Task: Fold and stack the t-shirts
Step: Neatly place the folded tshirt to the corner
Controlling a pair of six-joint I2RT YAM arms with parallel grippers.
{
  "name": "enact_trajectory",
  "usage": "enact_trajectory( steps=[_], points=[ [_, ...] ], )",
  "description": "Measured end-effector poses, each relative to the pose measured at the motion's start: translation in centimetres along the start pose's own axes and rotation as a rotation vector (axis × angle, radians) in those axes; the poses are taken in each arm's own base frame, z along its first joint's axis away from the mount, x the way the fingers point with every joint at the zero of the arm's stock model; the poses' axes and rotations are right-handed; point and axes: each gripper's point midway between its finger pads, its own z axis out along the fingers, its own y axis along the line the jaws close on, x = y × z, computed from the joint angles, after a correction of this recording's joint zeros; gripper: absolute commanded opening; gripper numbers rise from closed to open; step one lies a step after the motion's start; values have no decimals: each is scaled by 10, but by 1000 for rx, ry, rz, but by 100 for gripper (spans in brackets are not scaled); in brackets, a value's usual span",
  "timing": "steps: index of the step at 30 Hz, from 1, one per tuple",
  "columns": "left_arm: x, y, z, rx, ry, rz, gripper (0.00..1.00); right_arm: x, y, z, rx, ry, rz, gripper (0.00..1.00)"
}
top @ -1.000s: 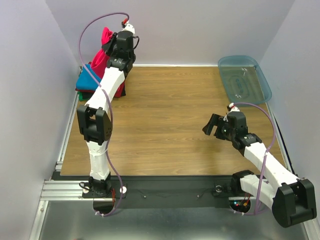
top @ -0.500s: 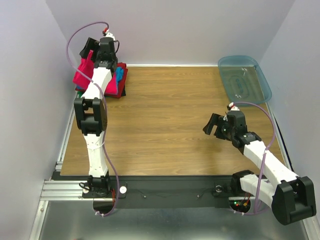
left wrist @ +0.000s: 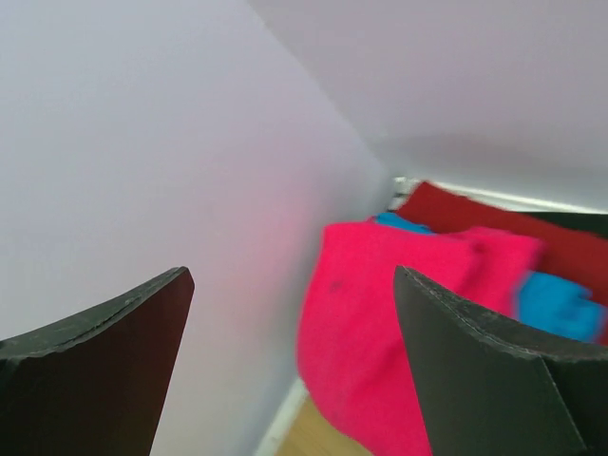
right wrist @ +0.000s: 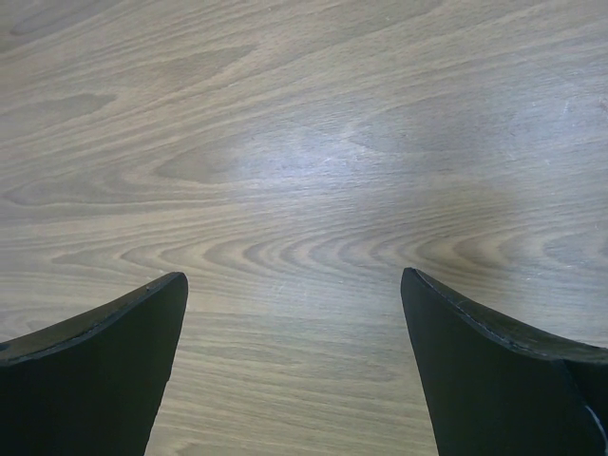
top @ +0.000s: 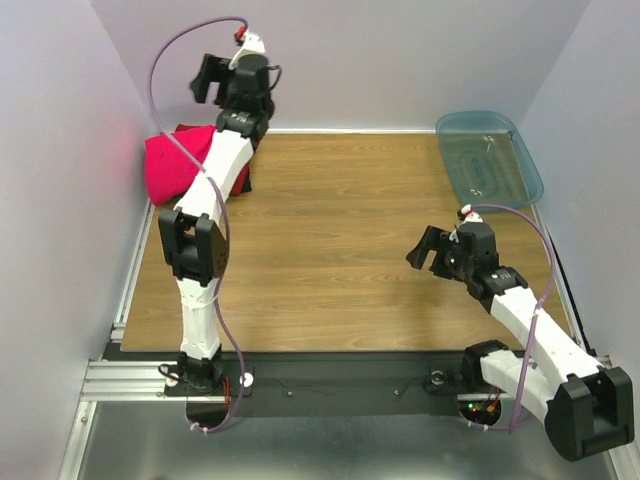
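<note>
Pinkish-red tee sits on top of the stack in the far-left corner of the table, tight vs the left wall. It's bunched & rumpled, not flat, w/ no neat fold showing. One side drapes down over the stack's edge twd the wood. Sky-blue tee peeks out under it in 2 spots: a patch at right and a sliver at the far edge. Dark-red tee lies flat below, its straight far edge sticking out past the pink. A darker layer lies next to that; blurred, colour unclear.
</note>
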Motion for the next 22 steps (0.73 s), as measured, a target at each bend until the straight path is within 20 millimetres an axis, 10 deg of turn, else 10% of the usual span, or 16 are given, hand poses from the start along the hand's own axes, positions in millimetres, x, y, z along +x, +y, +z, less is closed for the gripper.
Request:
enact_trajectory(
  steps=[5,8,12,17,22],
  points=[
    [-58,-39,-86,322,-58,-275,99,-5,6,-7,-27,-24,18,100],
    [-53,-47,-134,567,-17,-450,98,-8,9,-10,-37,-40,36,100],
    [34,-38,-226,800,126,-634,99,-9,11,-15,-43,-49,56,100],
    [147,-79,-363,1109,296,-658,99,-14,10,-21,-43,-88,59,100],
    [239,-92,-384,1065,506,-596,99,-9,0,-20,-11,-99,74,100]
  ],
)
